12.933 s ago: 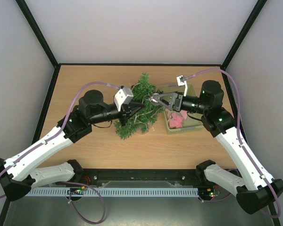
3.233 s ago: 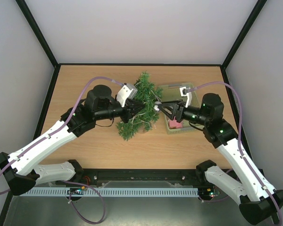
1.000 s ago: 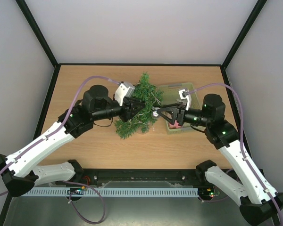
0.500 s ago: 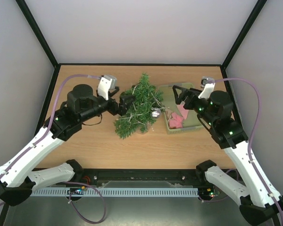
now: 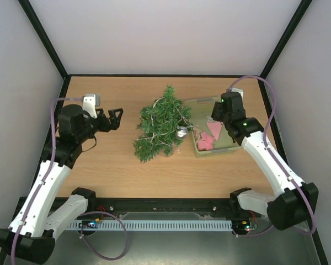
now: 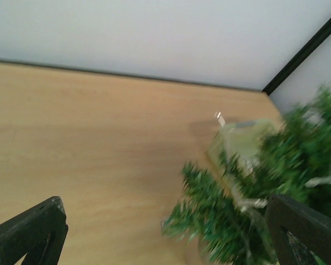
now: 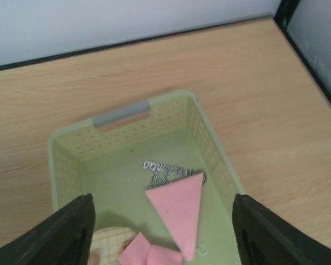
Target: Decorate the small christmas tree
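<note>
small christmas tree (image 5: 161,122) sits mid table (image 5: 99,171), a touch toward 12 o'clock, pale garland strands through the needles and a silver ball (image 5: 181,131) hanging at its 4 o'clock edge; pale green basket (image 5: 223,148) just beside the tree at its 3 o'clock, whether they touch I cannot tell; left gripper (image 5: 117,118) at the tree's 9 o'clock, well apart from it, above bare wood, fingers spread wide with nothing between them, left wrist view shows both black fingers (image 6: 30,234) at the frame's bottom corners and blurred branches toward 4 o'clock; right gripper (image 7: 165,234) hangs over the basket, fingers apart, nothing clamped, tips clear of the contents; inside the basket a pink triangle (image 7: 179,207), more pink pieces (image 7: 146,251) at its 7 o'clock, a silver glittery piece (image 7: 168,172) at its 12 o'clock partly under it; grey handle (image 7: 121,113) on the basket's far rim
</note>
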You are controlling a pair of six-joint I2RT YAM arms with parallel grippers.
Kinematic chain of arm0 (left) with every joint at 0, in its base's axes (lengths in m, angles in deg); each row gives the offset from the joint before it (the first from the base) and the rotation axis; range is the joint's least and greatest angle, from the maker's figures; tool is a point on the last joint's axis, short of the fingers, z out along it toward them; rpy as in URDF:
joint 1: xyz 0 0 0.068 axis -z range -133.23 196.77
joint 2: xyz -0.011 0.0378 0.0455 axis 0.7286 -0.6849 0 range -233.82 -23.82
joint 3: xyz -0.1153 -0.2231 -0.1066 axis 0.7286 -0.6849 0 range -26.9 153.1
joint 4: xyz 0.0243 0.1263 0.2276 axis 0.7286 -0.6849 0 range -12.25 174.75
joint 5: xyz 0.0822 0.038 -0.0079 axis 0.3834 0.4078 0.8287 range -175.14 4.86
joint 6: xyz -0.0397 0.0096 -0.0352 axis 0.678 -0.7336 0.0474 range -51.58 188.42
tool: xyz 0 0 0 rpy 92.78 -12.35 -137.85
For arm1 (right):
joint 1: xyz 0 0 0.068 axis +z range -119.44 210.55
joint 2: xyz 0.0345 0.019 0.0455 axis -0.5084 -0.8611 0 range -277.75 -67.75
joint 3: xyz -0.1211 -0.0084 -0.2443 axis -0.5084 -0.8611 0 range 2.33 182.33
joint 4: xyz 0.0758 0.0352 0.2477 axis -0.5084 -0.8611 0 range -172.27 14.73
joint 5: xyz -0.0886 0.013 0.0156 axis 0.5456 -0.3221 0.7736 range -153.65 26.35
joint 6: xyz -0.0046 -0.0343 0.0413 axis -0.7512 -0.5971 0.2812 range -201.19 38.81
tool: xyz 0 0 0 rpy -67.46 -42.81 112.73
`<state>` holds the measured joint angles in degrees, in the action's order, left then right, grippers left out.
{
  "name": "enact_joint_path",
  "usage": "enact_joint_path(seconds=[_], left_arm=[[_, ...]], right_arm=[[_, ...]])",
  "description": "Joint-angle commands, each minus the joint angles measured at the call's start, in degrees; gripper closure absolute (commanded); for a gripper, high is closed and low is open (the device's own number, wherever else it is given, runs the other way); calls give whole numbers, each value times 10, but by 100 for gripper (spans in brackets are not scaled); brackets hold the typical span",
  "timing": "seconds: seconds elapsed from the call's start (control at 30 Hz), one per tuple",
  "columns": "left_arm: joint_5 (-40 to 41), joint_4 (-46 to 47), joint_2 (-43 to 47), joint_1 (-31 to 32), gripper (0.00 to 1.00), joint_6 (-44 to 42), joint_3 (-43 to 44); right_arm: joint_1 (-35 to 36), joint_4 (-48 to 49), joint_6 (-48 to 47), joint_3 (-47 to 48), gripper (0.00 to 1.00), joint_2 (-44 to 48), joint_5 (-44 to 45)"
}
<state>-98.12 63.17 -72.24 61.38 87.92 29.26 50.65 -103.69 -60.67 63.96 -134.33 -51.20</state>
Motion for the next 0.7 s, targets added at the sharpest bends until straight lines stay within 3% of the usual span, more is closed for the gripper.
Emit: enact_joint_path(seconds=[0.0, 0.1, 0.2, 0.53, 0.67], left_arm=[[-45, 14, 18, -14, 1, -37, -57], [-36, 17, 25, -15, 1, -65, -87], [-20, 29, 33, -13, 1, -83, -117], [27, 51, 57, 22, 1, -104, -189], [48, 55, 64, 35, 1, -114, -188]], right_arm=[[-25, 22, -18, -42, 41, -40, -34], [-34, 38, -21, -58, 53, -93, -50], [-38, 42, -22, -55, 59, -145, -43], [-76, 69, -32, -14, 61, -301, -60], [-94, 72, -23, -4, 52, -339, -85]])
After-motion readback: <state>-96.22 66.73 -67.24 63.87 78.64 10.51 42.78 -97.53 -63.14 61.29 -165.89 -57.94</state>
